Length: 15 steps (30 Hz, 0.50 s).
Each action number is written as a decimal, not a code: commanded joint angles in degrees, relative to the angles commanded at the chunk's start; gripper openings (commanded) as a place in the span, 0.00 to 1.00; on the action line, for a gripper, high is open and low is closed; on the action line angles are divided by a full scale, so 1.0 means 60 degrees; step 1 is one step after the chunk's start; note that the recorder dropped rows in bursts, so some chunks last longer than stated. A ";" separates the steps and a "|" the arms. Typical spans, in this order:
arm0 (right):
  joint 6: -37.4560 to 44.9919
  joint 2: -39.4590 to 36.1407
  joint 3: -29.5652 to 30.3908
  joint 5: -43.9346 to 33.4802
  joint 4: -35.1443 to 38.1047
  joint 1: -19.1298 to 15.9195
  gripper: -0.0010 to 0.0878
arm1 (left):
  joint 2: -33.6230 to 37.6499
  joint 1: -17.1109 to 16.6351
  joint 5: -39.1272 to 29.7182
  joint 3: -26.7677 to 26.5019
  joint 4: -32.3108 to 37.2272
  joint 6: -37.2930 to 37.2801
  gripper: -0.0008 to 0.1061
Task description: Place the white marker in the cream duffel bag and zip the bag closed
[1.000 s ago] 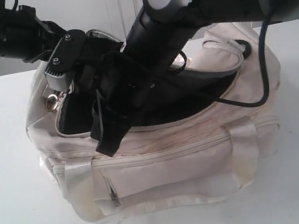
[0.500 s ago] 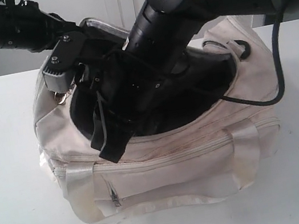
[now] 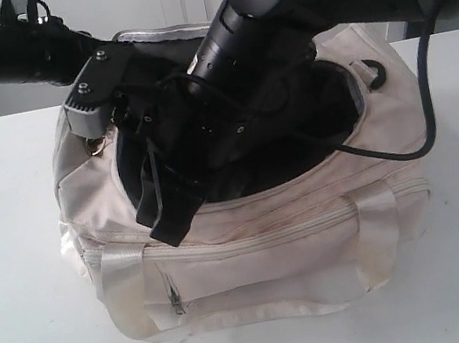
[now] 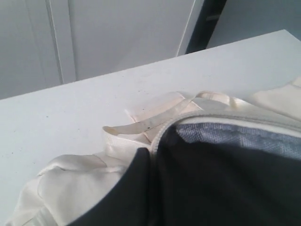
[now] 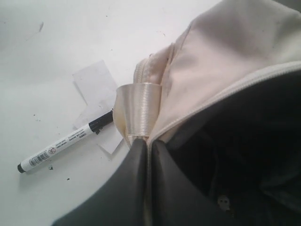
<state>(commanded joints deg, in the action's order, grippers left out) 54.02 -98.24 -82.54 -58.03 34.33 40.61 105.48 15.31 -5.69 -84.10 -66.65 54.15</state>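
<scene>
White table, white paper tag, pale wall panels

The mouth of the cream duffel bag is crowded. The left arm reaches in from the far left and the right arm from the far right, and together they fill most of the opening. Only a dark gap toward its right end stays free. The right gripper's black fingers are at the near rim on the left, and a black cable loops across the right rim. The left gripper and right gripper each pinch the rim. The white table is open left and right of the bag. At the near left, the white marker and a paper tag lie on it.
</scene>
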 joint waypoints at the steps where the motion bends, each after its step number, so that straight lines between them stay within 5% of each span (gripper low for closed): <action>1: 0.0000 0.0000 0.0000 0.0000 0.0021 0.0000 0.01 | 0.0047 0.0000 0.0146 0.0000 -0.0073 0.0000 0.01; 15: 0.0288 0.0000 0.0000 0.0067 0.0360 0.0000 0.01 | 0.0707 0.0000 0.1078 0.0000 -0.0102 -0.0044 0.01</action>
<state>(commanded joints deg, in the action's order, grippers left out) 55.74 -98.24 -82.54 -57.63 36.49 40.61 109.73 15.31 0.78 -84.10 -67.26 53.88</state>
